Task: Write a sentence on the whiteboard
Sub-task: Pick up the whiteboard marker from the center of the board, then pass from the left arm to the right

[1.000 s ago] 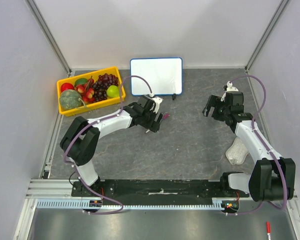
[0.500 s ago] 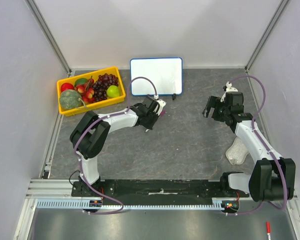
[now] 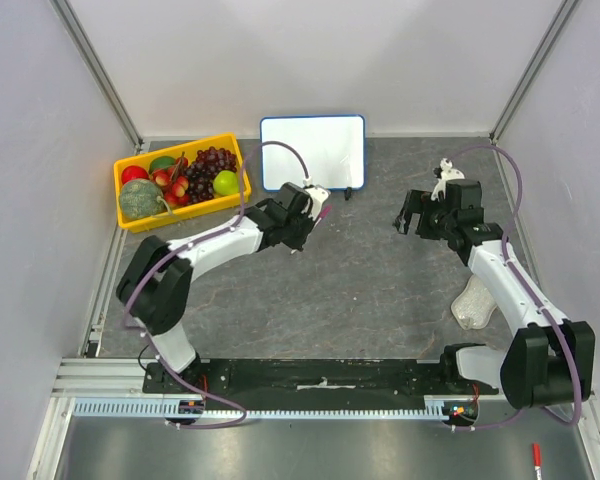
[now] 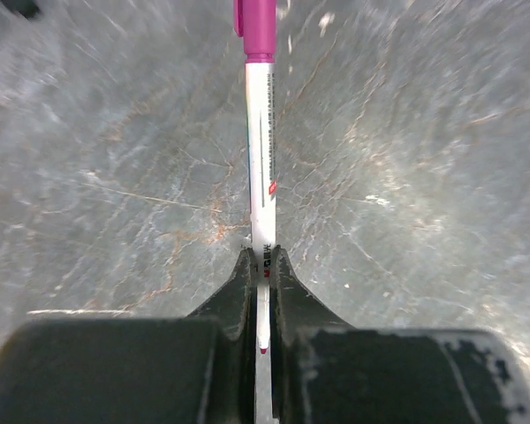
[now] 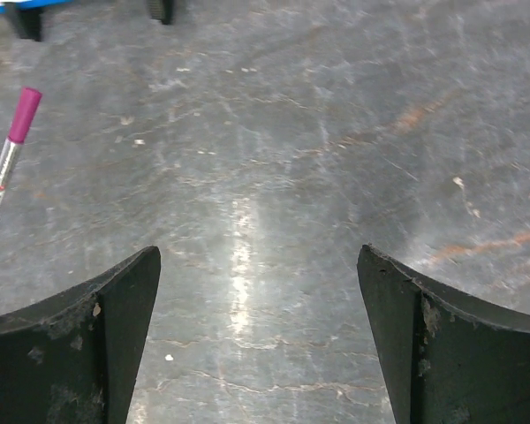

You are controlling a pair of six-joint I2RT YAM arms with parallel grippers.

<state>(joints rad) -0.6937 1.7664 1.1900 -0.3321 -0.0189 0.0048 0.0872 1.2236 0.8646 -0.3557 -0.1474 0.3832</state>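
The whiteboard stands at the back of the table on two black feet, its blue-framed face blank white; no sentence shows on it. My left gripper hangs just in front of it, shut on a white marker with a magenta cap that points away from the wrist. In the left wrist view the fingers pinch the marker's rear end over bare table. My right gripper hovers open to the right, with nothing between its fingers. The right wrist view catches the marker at far left.
A yellow tray of fruit sits at the back left. A clear plastic piece lies beside the right arm. A red pen rests on the metal ledge at bottom right. Grey walls close in three sides.
My left gripper closed on the marker that lay on the table and carried it a little toward the whiteboard. The right gripper drifted slightly left, still open.
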